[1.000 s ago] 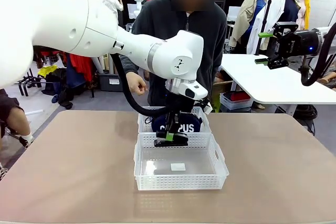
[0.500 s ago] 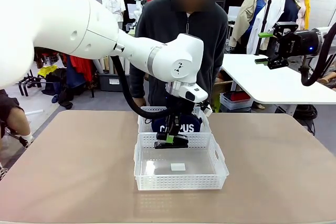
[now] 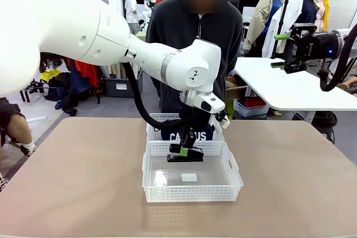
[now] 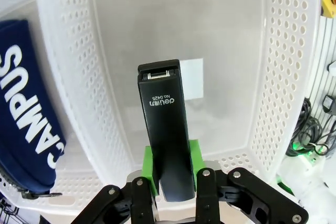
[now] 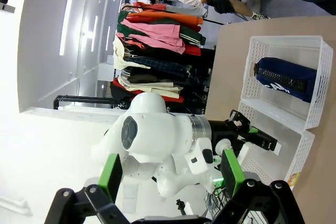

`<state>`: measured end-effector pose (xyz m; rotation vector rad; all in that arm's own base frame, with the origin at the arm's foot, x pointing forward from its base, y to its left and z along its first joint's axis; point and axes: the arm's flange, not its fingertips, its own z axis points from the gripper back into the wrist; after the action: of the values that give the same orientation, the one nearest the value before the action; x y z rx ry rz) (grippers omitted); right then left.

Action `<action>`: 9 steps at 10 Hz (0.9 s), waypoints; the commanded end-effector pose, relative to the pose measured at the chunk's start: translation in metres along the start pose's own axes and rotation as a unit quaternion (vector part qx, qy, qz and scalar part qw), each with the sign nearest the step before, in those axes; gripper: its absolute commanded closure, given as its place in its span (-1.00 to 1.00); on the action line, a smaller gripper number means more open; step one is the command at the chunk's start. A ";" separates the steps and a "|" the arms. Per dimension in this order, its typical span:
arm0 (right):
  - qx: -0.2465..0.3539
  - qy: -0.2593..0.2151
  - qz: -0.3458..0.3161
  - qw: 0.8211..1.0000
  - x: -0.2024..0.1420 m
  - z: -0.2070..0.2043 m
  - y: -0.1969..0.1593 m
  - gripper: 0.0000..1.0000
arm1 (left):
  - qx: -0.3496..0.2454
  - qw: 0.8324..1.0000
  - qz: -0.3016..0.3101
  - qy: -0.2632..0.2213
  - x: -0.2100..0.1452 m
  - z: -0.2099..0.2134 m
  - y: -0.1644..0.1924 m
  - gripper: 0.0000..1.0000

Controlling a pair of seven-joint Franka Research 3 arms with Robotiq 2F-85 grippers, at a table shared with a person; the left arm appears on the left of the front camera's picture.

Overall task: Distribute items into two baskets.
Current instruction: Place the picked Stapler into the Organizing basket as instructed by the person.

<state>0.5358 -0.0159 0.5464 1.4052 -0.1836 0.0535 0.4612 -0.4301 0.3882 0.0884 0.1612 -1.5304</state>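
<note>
Left end effector (image 4: 170, 195) grips stapler (image 4: 166, 124) (label legible wrist-side) over near basket (image 3: 234, 179)

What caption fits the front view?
Left gripper holds black stapler over near basket; navy pouch lies in far basket.

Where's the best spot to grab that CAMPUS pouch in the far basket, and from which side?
Probably from above, across the middle of the pouch. It lies flat and lengthwise in the far basket, whose walls block a sideways approach. The claw's fingers should straddle its narrow width, pinching the soft body rather than the ends.
</note>
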 end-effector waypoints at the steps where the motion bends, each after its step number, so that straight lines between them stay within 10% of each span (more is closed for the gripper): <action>1: 0.001 -0.001 0.000 1.000 0.000 0.000 0.002 -1.00 | 0.023 1.000 0.014 0.009 0.004 -0.004 -0.011 1.00; 9: 0.001 -0.001 0.000 1.000 0.000 0.000 0.002 -1.00 | 0.012 1.000 0.022 0.013 0.003 -0.040 -0.011 1.00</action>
<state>0.5357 -0.0159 0.5464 1.4052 -0.1836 0.0536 0.4525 -0.4330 0.3496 0.1353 0.1750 -1.4914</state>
